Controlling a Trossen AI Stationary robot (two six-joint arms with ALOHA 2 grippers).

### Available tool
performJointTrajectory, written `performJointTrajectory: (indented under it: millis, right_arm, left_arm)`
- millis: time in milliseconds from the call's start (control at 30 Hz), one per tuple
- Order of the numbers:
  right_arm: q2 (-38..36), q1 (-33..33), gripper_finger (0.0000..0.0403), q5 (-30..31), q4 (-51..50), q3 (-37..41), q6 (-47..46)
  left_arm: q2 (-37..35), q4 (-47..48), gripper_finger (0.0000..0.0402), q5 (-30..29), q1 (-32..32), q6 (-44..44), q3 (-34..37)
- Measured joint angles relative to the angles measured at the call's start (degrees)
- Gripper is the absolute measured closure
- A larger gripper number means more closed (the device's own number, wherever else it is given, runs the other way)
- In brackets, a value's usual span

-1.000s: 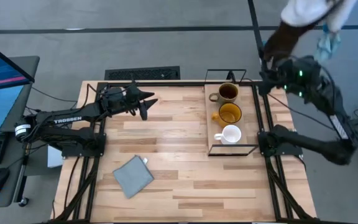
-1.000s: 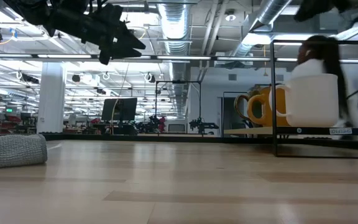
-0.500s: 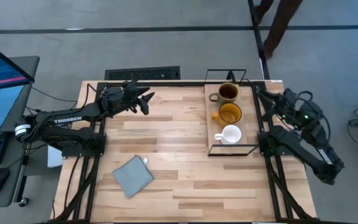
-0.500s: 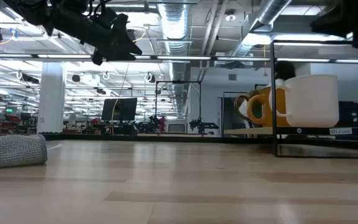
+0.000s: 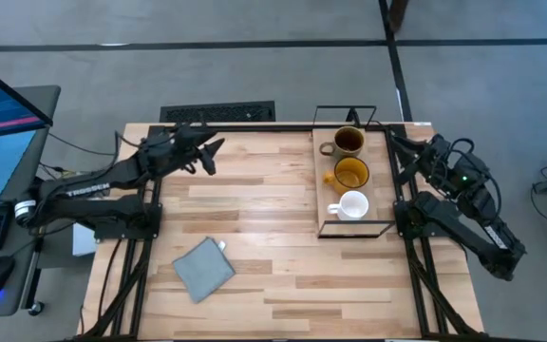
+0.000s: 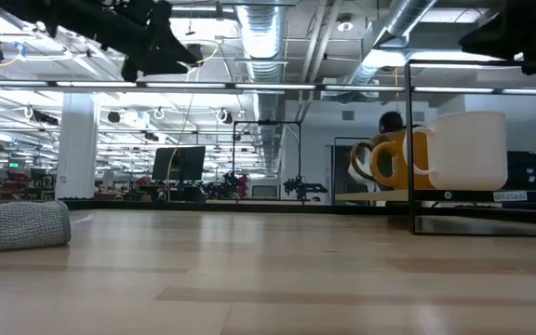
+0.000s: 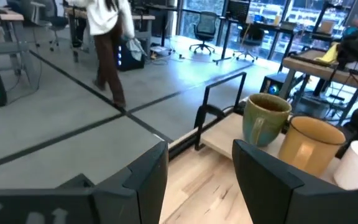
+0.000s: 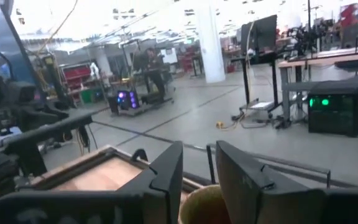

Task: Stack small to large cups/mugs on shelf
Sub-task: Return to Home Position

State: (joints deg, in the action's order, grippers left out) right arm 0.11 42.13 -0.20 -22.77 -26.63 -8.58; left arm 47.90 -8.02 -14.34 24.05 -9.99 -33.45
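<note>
Three mugs stand in a row on the shelf board (image 5: 378, 185) at the table's right: the dark olive mug (image 5: 348, 141) farthest, the amber mug (image 5: 351, 173) in the middle, the white mug (image 5: 352, 205) nearest. In the low view the white mug (image 6: 468, 149) stands in front of the amber mug (image 6: 406, 154) and the olive mug (image 6: 365, 160). My left gripper (image 5: 211, 153) hovers open and empty above the table's far left and faces the mugs (image 7: 265, 118). My right gripper (image 5: 396, 143) is open and empty beside the shelf's far right corner, with the olive mug's rim (image 8: 205, 204) just below it.
A grey-blue folded cloth (image 5: 204, 269) lies near the table's front left; it also shows in the low view (image 6: 17, 225). The shelf's black wire frame (image 5: 345, 112) rises around the board. A computer case stands past the far edge. Bare wood lies between the cloth and the shelf.
My right arm has come down from high above the table's far right corner and settled beside the shelf's right side. My left gripper has drawn back toward the table's left edge and risen a little. The person beyond the far right corner has almost left the high view.
</note>
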Motion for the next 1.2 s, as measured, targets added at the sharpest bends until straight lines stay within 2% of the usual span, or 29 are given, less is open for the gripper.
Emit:
performJointTrajectory:
  millis: [100,267,600,900,1067,1200]
  right_arm:
    - [0.11,-0.03,0.0285,0.16,-0.46,0.04,0.04]
    - [0.07,0.0,0.0285,0.25,-0.17,0.04,-0.35]
    - [0.11,-0.02,0.0285,0.25,0.13,0.04,-0.42]
    - [0.11,0.0,0.0285,0.25,0.02,0.04,-0.43]
    - [0.11,0.0,0.0285,0.25,-2.27,0.04,-0.81]
    - [0.11,0.0,0.0285,0.25,-2.15,0.04,-1.05]
  left_arm:
    - [-4.22,-1.04,0.023,-0.56,-0.11,-1.7,3.79]
    - [-12.78,-10.03,0.023,-1.36,-0.37,-4.7,13.37]
    - [-25.22,-9.18,0.023,-1.84,-0.35,-6.17,22.79]
    - [-28.11,-4.8,0.023,-3.16,-0.33,-8.86,26.29]
    - [-28.12,-2.37,0.023,-6.91,-0.31,-10.7,26.29]
    - [-28.84,-0.51,0.023,-6.08,-0.33,-10.74,26.29]
